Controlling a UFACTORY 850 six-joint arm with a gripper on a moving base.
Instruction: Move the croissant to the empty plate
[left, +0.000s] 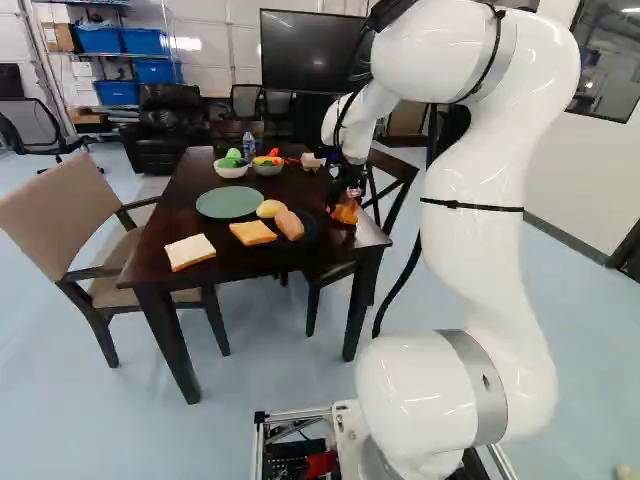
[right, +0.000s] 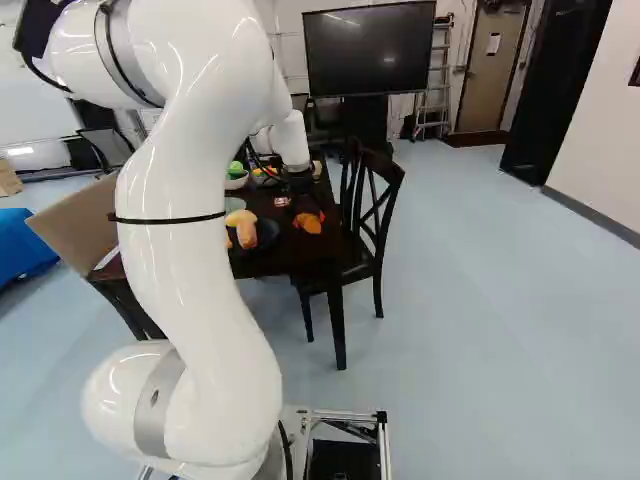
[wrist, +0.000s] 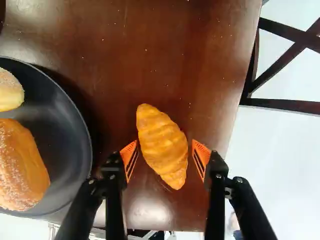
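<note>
Croissant is on the table, upper part of the left base view, just right of center. Gripper's open around it, nothing grasped. Green plate, upper left there, is bare, so imo grab, carry and drop-off are all left.

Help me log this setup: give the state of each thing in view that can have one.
Croissant, ungripped on the table
Gripper, open around the croissant
Green plate, empty
Black plate, holding three breads
Two bowls, both filled
Screen, dark
Door, looks shut
</note>
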